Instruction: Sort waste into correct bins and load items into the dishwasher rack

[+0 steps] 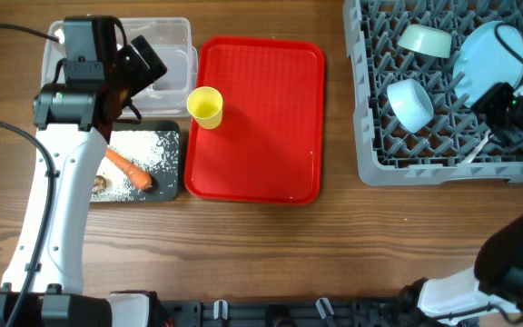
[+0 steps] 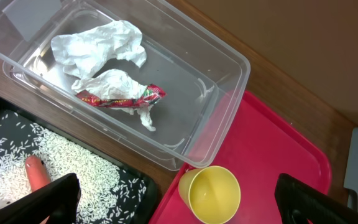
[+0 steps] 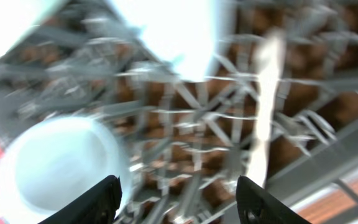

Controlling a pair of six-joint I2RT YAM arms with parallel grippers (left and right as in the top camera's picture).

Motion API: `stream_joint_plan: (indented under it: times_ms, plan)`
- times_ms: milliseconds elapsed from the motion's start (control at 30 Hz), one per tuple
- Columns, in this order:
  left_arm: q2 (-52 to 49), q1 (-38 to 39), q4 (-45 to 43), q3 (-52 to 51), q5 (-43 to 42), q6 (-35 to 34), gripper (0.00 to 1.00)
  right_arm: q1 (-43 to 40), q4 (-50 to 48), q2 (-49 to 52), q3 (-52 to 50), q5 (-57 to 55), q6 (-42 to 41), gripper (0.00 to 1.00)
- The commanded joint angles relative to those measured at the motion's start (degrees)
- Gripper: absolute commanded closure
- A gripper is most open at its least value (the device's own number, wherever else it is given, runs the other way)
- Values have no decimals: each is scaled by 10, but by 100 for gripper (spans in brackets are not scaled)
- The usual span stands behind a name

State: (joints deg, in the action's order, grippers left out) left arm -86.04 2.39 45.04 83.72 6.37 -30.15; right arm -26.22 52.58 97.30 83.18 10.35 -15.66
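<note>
The small yellow cup (image 1: 205,106) stands upright on the left edge of the red tray (image 1: 271,136); it also shows in the left wrist view (image 2: 209,194). My left gripper (image 2: 179,205) is open and empty, above the clear tub. The clear tub (image 2: 216,93) holds the crumpled white napkin (image 2: 98,48) and red wrapper (image 2: 120,98). The black tray (image 1: 166,182) holds rice (image 1: 148,150), the carrot piece (image 1: 127,169) and a brown scrap (image 1: 100,184). My right gripper (image 3: 178,199) is open and empty over the grey rack (image 1: 370,136), which holds the blue plate (image 1: 488,54), blue bowl (image 1: 409,103), green bowl (image 1: 425,40) and white spoon (image 3: 263,112).
The clear tub (image 1: 175,54) sits at the back left, the black tray just in front of it, both against the red tray's left side. The rack fills the back right. Bare wooden table (image 1: 289,254) lies in front.
</note>
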Motion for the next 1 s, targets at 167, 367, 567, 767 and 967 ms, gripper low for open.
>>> stream_joint_plan:
  times_ms: [167, 367, 567, 767, 967]
  plan:
    - [0, -4, 0, -1, 6, -3, 0, 185, -29, -95, 73, 21, 97, 22]
    - [0, -4, 0, -1, 6, -3, 0, 333, -113, -54, 73, 77, 94, 21]
    - [0, -4, 0, -1, 6, -3, 0, 500, -283, 92, 73, 93, -11, 20]
    - [0, -4, 0, -1, 6, -3, 0, 588, -343, 196, 73, 92, -68, 23]
    - [0, -4, 0, -1, 6, -3, 0, 579, -339, 200, 73, 86, -68, 24]
